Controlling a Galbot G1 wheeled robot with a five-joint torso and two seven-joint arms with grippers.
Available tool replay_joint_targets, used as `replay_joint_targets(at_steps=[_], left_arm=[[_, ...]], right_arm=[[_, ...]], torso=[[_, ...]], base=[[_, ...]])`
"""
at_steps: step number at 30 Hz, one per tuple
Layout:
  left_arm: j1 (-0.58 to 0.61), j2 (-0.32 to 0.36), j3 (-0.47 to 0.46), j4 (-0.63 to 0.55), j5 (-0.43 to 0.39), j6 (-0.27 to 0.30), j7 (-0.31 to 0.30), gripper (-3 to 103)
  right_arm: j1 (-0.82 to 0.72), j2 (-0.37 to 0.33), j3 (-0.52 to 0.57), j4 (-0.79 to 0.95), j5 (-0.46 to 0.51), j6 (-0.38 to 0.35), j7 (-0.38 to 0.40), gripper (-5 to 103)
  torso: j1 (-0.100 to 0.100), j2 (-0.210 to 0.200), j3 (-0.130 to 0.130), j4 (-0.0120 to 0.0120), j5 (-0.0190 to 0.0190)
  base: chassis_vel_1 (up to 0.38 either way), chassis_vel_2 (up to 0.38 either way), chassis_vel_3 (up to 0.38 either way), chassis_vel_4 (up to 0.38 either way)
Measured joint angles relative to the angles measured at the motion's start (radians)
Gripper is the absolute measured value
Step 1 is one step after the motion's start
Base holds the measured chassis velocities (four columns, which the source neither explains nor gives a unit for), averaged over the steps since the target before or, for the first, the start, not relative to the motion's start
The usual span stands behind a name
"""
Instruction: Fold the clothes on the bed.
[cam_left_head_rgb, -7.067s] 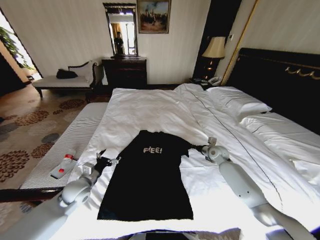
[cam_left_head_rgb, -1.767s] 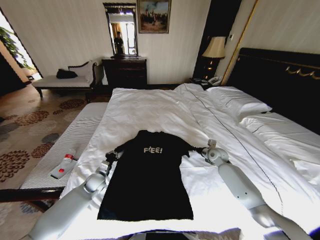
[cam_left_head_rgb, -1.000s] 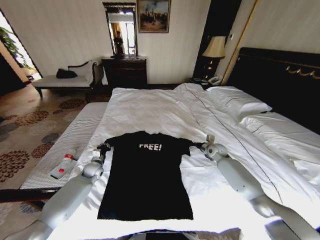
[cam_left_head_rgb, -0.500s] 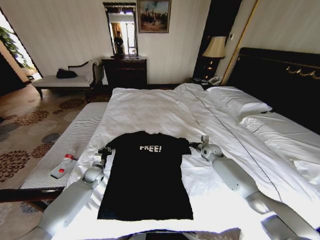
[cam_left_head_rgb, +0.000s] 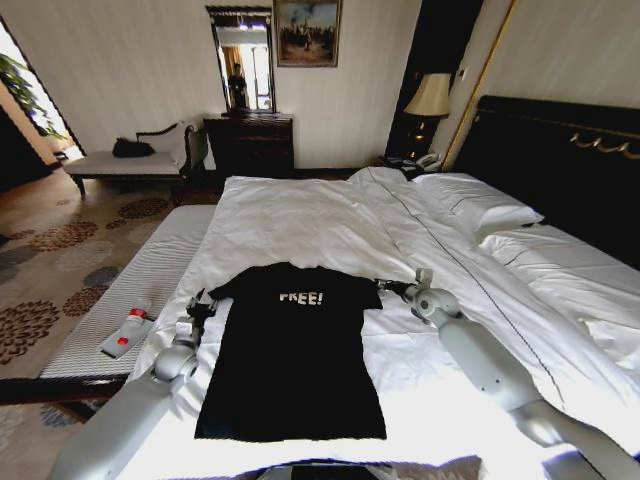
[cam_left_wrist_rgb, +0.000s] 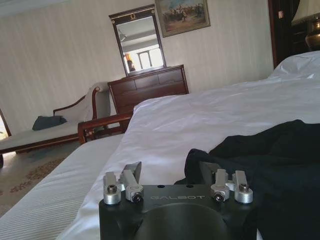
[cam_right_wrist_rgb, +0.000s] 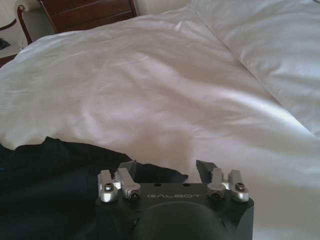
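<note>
The black T-shirt with white "FREE!" lettering lies flat, chest up, near the foot of the white bed, sleeves spread out. My left gripper rests on the duvet just off the shirt's left sleeve. In the left wrist view it is open, with the sleeve bunched just ahead of one finger. My right gripper sits at the right sleeve's tip. The right wrist view shows it open, the black sleeve lying under and beyond it.
A striped bench runs along the bed's left side, carrying a white and red bottle. Pillows and a dark headboard lie to the right. A dresser, lamp and chaise stand along the far wall.
Both grippers drew the sleeves outward and flattened the shirt, then let go. Over the last half second each gripper has backed slightly away from its sleeve.
</note>
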Motion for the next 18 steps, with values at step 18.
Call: replay_joint_targets(at_steps=[18], left_arm=[[0.241,0.027,-0.135,-0.172,0.034,0.002,-0.022,100]], right_arm=[[0.04,0.051,0.005,-0.15,0.092,-0.009,-0.012,93]], torso=[[0.0,0.0,0.0,0.0001,-0.0003]], base=[[0.0,0.0,0.0,0.0]])
